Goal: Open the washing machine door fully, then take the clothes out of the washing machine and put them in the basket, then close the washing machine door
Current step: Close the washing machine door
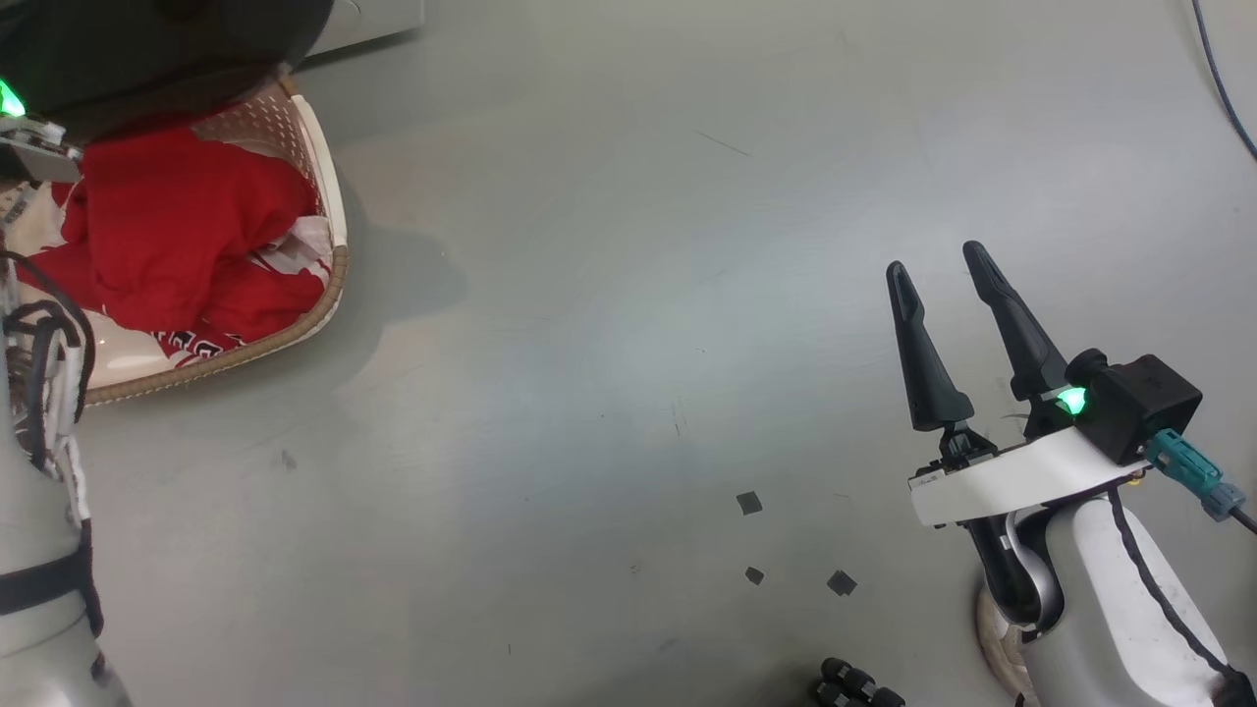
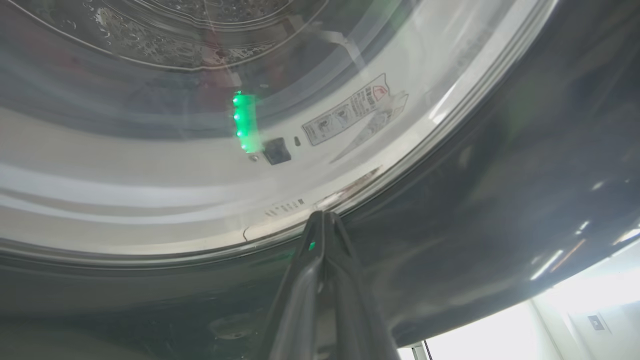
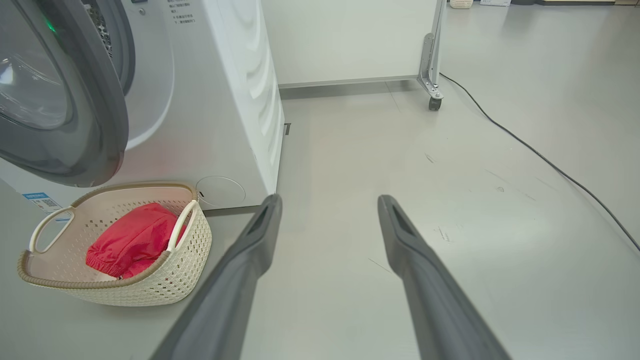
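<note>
1. The left gripper (image 2: 322, 216) is closed, fingers pressed together with nothing between them. Its tip sits at the door (image 2: 500, 200), where the black frame meets the glass; contact cannot be told.
2. The right gripper (image 3: 330, 200) is spread wide and empty, above the floor (image 3: 450, 200) in front of the washer (image 3: 225, 100) and apart from it.
3. The door hangs partway open off the washer's front, its glossy frame over the basket (image 3: 165, 285).
4. The basket sits upright on the floor just in front of the washer.
5. The red clothes (image 3: 130, 240) lie bunched inside the basket, with white striped trim showing.
</note>
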Robot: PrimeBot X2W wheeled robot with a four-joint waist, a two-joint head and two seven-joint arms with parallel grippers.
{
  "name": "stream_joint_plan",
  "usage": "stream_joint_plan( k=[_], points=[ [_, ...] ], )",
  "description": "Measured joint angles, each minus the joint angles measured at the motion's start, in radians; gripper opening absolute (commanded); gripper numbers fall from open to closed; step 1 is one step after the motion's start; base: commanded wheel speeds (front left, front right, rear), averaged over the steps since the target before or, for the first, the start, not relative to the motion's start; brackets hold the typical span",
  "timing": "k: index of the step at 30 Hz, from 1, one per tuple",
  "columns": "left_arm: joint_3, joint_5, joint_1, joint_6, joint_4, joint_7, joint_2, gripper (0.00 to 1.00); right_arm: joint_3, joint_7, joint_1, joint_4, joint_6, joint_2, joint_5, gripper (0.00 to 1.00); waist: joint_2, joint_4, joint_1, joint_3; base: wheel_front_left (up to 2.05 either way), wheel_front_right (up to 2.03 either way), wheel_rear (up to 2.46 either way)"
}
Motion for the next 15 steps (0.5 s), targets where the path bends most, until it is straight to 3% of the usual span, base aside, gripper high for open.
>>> stream_joint_plan(
  k=[15],
  points=[
    [0.004, 0.053, -0.107, -0.006, 0.110, -0.039, 0.012, 0.00, -0.008, 0.000, -0.038, 0.018, 0.006, 0.010, 0.004, 1.00, 0.0000, -0.040, 0.0000, 0.027, 0.00, 0.00, 0.00]
  ],
)
